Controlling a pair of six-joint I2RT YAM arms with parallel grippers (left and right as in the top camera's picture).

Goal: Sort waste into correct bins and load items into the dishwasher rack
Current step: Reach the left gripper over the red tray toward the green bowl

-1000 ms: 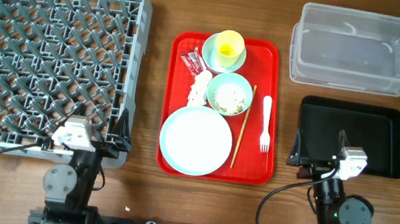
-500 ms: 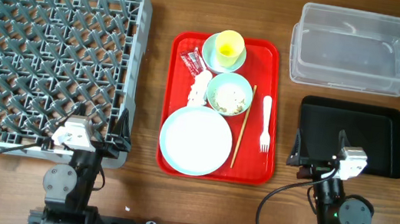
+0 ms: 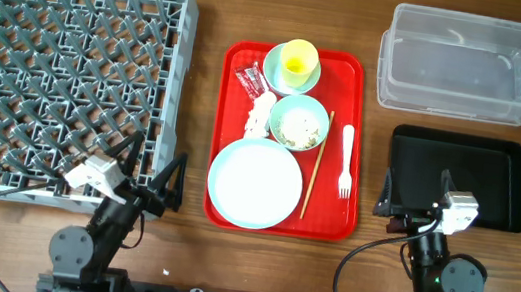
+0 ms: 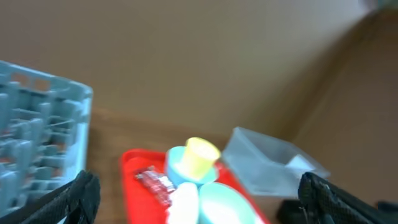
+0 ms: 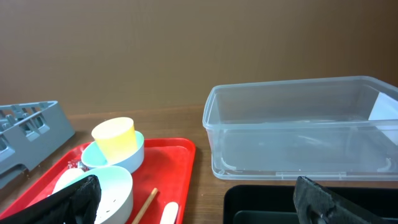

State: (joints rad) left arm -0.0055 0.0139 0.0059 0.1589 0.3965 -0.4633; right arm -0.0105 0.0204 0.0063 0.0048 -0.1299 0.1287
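On the red tray (image 3: 244, 58) lie the red-and-white wrapper (image 3: 250, 79), the white tissue (image 3: 260, 116), a yellow cup (image 3: 298, 60) in a mint bowl, a second bowl with rice scraps (image 3: 299, 123), the pale-blue plate (image 3: 256, 182), the wooden stick (image 3: 315, 178) and the white fork (image 3: 346, 160). My left gripper (image 3: 152, 167) is open and empty at the grey rack's (image 3: 59, 69) near right corner, angled toward the tray. My right gripper (image 3: 414, 191) is open and empty over the black tray's (image 3: 498, 177) near left edge. The left wrist view is blurred and shows the cup (image 4: 199, 155) and the wrapper (image 4: 155, 182).
The clear tub (image 3: 463, 67) stands behind the black tray at the far right and takes up the right half of the right wrist view (image 5: 298, 130). In that view the black tray (image 5: 261, 202) lies under the gripper, with the cup (image 5: 115, 137) and the stick (image 5: 144, 205) to the left.
My left gripper has lifted and swung right, from pointing along the rack's edge to pointing toward the red tray. The right arm has not moved.
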